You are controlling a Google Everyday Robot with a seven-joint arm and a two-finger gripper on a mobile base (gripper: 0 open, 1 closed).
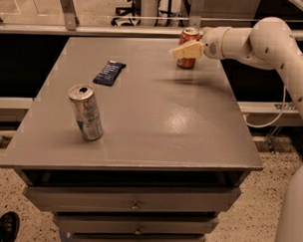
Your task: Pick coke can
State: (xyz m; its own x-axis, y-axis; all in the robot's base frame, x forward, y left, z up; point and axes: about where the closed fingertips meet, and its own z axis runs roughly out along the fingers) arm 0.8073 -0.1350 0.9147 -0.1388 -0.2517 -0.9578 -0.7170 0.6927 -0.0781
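I'm looking down on a grey table [156, 123] that fills most of the frame, with drawers [134, 198] stacked under its front edge. The white arm [274, 40] reaches in from the upper right and runs left along the table's far edge. A silver-and-blue can [86, 112] stands at centre left, leaning slightly, with its top opened. The coke can [186, 62] is upright at the upper centre, by the far edge of the table. A dark-blue snack packet [109, 72] lies flat at the upper left, well apart from both cans. The gripper [184, 50] is right at the coke can, its cream tip crossing the can's front. It has not closed on the can yet. A black shoe [3, 227] shows at the lower left corner.
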